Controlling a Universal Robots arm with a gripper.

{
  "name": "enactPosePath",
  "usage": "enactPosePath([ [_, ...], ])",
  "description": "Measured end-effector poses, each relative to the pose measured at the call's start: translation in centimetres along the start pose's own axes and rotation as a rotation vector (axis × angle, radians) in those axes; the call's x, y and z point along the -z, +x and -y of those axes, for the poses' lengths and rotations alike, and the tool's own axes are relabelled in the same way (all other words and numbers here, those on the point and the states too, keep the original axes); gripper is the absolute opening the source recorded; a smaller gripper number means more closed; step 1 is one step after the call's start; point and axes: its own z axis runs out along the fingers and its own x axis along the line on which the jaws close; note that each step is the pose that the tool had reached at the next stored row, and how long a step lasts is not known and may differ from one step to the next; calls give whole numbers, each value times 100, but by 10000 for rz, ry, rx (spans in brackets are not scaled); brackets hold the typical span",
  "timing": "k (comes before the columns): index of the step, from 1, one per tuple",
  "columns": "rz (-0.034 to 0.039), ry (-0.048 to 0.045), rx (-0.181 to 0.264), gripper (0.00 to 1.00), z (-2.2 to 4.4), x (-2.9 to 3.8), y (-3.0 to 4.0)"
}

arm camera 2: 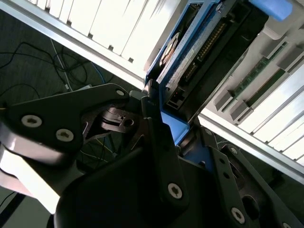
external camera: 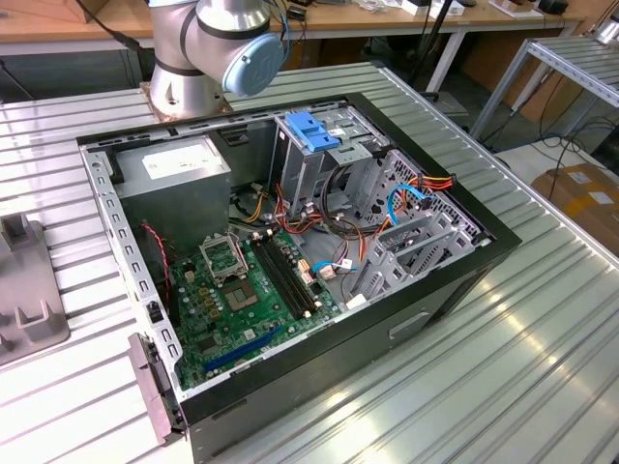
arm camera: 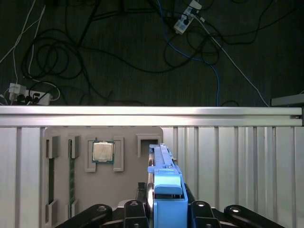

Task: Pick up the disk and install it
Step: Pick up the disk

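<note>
One grey tray (external camera: 24, 290) lies at the exterior view's left on the ribbed metal surface (external camera: 542, 367). The open computer case (external camera: 406, 377) sits in the middle, and the arm's base (external camera: 208, 48) stands at its far edge. Inside the case the green motherboard (external camera: 242, 300) lies toward the left, and a metal cage topped by a blue bracket (external camera: 311, 130) stands further right.

In the first wrist view the tray (arm camera: 128, 190) holds two thin green strips, possibly memory sticks (arm camera: 71, 175). Next comes a square chip (arm camera: 103, 152), and near that the disk (arm camera: 164, 164), seen edge-on with its blue rails upright.

In the second wrist view the fingers (arm camera 2: 154, 118) are clamped on the disk (arm camera 2: 199, 52), one on either side of its blue frame. They hold it over the tray's edge and the ribbed surface.
</note>
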Motion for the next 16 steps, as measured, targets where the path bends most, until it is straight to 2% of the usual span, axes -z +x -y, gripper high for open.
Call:
enactPosePath([
  [16, 13, 0, 1, 37, -2, 42, -4],
])
